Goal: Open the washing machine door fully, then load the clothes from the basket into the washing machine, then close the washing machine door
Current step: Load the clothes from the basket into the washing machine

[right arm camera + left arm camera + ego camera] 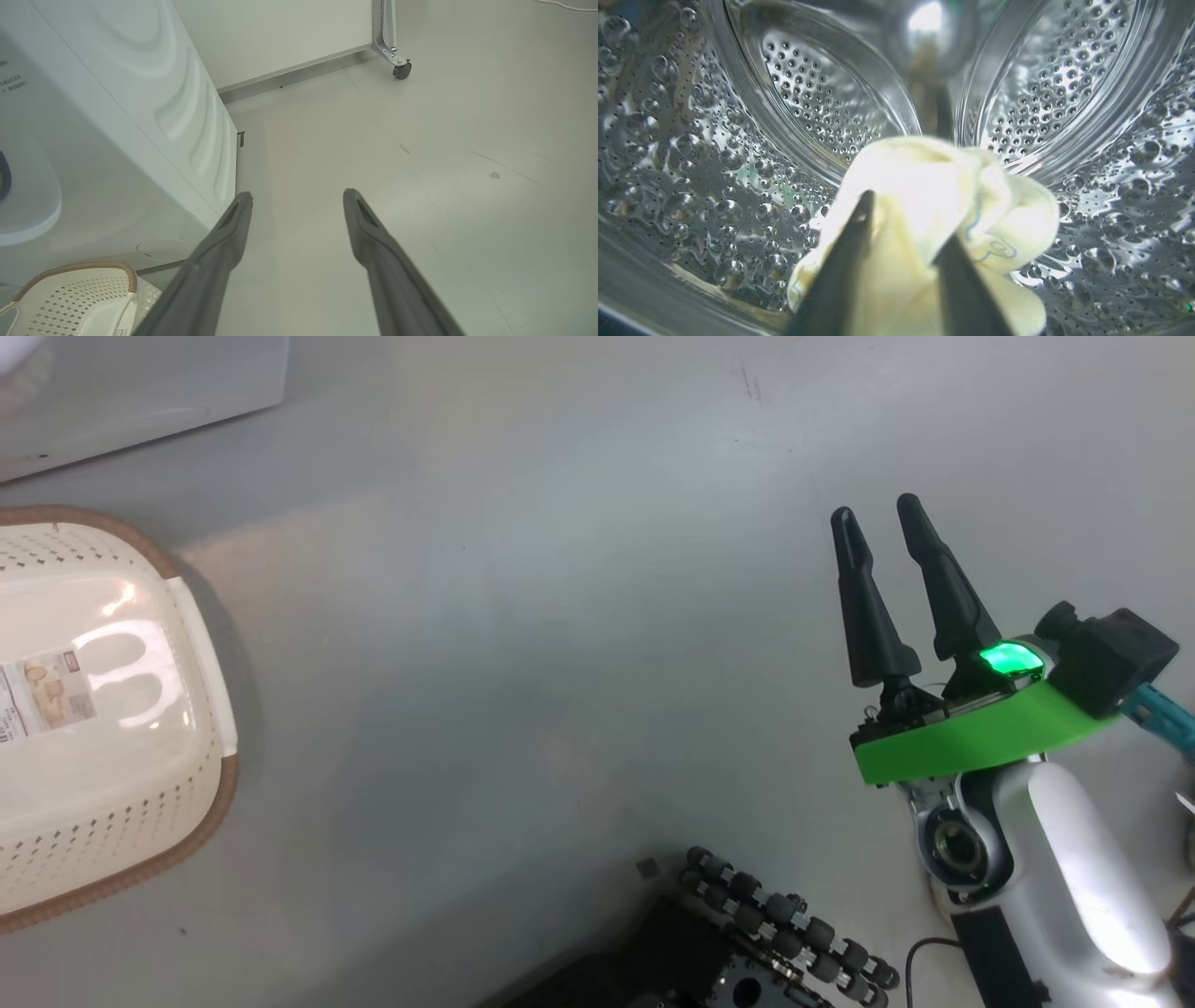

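Observation:
In the left wrist view my left gripper [908, 219] reaches inside the steel drum [738, 154] of the washing machine. Its fingers stand parted, with a crumpled cream-yellow garment of the clothes [924, 186] lying between and over them. The garment rests low in the drum. The cream basket [112, 728] sits on the floor at the left, with a label on its bare bottom and no clothes visible inside. My right gripper [878, 513] hangs open over bare floor, holding nothing. The washing machine's white side [117, 116] stands to its left, the basket [79, 298] below it. The washing machine door is only partly in view.
A white panel on a caster [402, 70] stands behind the machine. My own wheeled base [784, 933] shows at the bottom of the head view. A pale grey floor [560, 616] stretches between the basket and my right arm.

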Controlling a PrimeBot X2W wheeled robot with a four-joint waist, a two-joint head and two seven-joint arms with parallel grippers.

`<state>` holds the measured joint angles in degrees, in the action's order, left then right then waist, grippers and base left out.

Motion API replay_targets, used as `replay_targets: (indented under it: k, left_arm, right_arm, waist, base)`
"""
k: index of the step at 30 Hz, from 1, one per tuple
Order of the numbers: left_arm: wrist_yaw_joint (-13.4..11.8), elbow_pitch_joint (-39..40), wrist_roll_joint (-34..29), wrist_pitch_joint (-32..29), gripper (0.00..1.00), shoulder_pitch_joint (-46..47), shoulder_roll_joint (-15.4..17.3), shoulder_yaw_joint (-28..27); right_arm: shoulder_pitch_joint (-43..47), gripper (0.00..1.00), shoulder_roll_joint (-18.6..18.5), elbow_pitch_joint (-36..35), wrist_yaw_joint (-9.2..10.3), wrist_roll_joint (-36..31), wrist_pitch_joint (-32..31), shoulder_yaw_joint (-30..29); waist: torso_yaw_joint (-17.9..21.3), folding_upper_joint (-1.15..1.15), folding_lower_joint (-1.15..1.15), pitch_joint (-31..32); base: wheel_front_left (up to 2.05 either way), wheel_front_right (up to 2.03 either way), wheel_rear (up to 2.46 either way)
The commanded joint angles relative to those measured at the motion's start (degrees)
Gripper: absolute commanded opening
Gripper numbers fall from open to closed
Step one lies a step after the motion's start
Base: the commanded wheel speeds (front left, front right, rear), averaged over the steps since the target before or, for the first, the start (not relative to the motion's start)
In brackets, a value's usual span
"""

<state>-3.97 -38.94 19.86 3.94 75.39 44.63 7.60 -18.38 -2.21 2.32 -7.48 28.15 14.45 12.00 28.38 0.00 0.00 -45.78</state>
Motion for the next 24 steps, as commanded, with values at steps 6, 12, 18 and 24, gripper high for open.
replay_targets:
  k: [6, 12, 18, 24]
  left_arm:
    - [0.6, -0.1, 1.3, -0.7, 1.00, -1.6, 2.0, -1.4]
    - [0.2, -1.2, 2.9, -0.6, 1.00, -3.7, 1.2, -1.9]
    - [-1.8, -0.4, 4.8, 1.7, 1.00, -9.6, -0.6, -3.4]
    - [-4.5, 3.7, 6.7, 5.3, 1.00, -19.1, -4.0, -4.8]
  right_arm:
    - [0.0, 1.00, -0.7, -1.3, -0.01, -0.4, 0.5, 0.3]
    - [-0.2, 1.00, -0.7, -0.9, -0.01, -0.5, 0.5, 0.1]
    - [0.1, 1.00, -0.7, -0.5, -0.01, -1.0, 0.5, -0.7]
    - [0.9, 1.00, -0.7, -0.4, -0.01, -2.5, 0.5, -2.0]
  waist:
    - [-0.8, 0.00, 0.00, 0.1]
    - [-1.4, 0.00, 0.00, 0.6]
    - [-2.6, 0.00, 0.00, 2.2]
    - [-4.6, 0.00, 0.00, 5.1]
  base:
    - [0.00, 0.00, 0.00]
    - [0.00, 0.00, 0.00]
    - [0.00, 0.00, 0.00]
    - [0.00, 0.00, 0.00]
